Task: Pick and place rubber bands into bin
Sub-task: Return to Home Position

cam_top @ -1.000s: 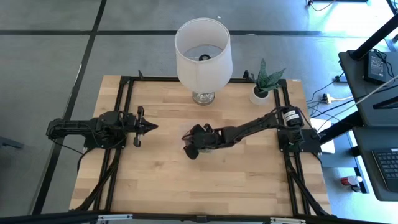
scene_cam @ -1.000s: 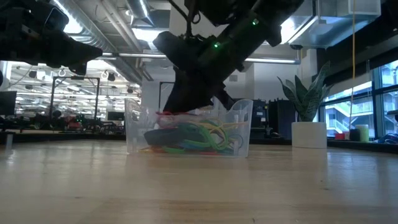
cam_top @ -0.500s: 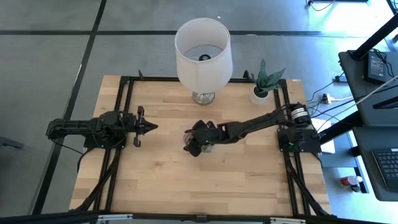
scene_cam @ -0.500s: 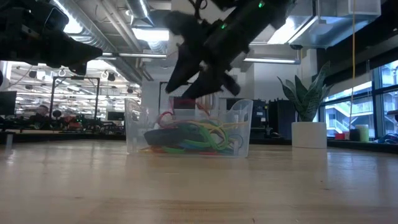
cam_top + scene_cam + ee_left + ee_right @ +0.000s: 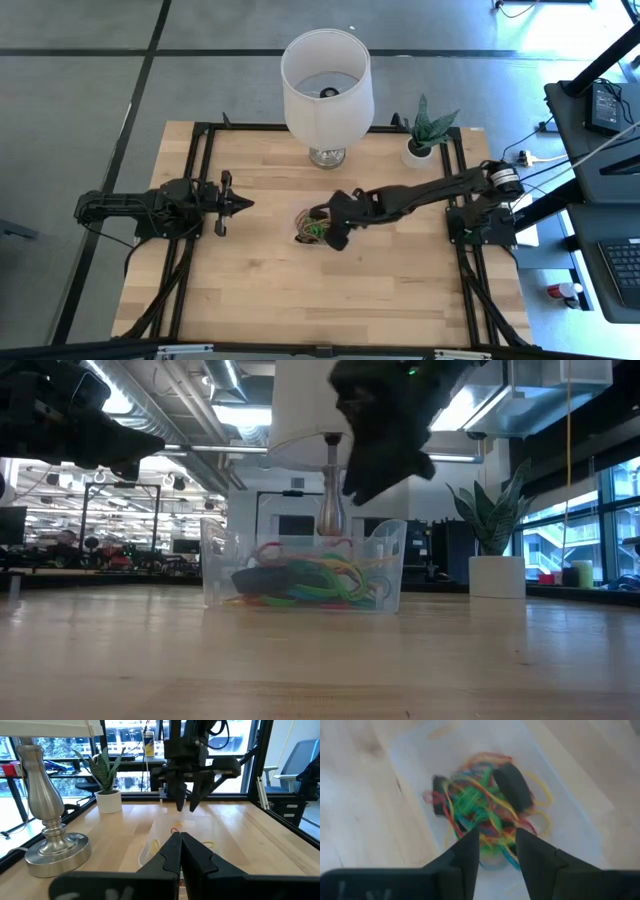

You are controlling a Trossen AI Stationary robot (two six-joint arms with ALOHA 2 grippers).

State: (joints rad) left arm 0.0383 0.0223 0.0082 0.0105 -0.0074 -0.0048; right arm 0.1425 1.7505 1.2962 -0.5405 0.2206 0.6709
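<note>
The clear bin [image 5: 314, 228] stands at the table's middle and holds a tangle of rubber bands [image 5: 480, 807] in red, green, yellow and orange, with some dark pieces among them. The bands lie on the bin's floor [image 5: 300, 582]. My right gripper [image 5: 496, 836] hangs open above the bin's right side [image 5: 338, 238], fingers slanting down, with nothing between them. It also shows in the left wrist view [image 5: 185, 805]. My left gripper [image 5: 246, 204] waits shut at the table's left, pointing level toward the bin [image 5: 180, 840].
A white-shaded lamp [image 5: 327, 75] stands on its metal base [image 5: 50, 845] behind the bin. A small plant in a white pot [image 5: 420, 150] stands at the far right corner. Bare wood lies in front of the bin [image 5: 320, 660].
My right gripper has come up out of the bin, where its fingers were down among the bands, and has drawn back toward the table's right edge. It now hangs above the bin's rim. The bands have stayed in the bin.
</note>
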